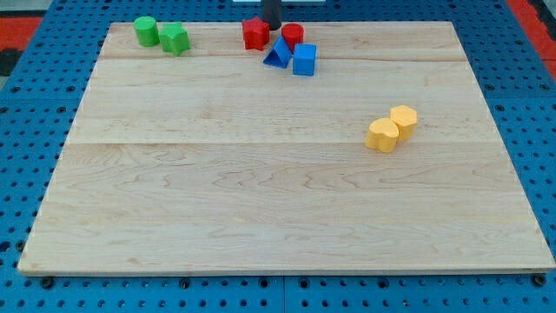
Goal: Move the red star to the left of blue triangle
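Note:
The red star [255, 33] sits near the view's top edge of the wooden board, just up and left of the blue triangle [279, 53], almost touching it. My tip [272, 27] is at the view's top, right beside the red star's right side, between it and a red cylinder [293, 36]. A blue cube [304, 60] lies touching the triangle's right side, below the red cylinder.
A green cylinder [146, 31] and a green star-like block [175, 38] stand at the view's top left. Two yellow blocks [382, 135] [403, 120] touch each other at the view's right. The board [261, 191] lies on a blue pegboard.

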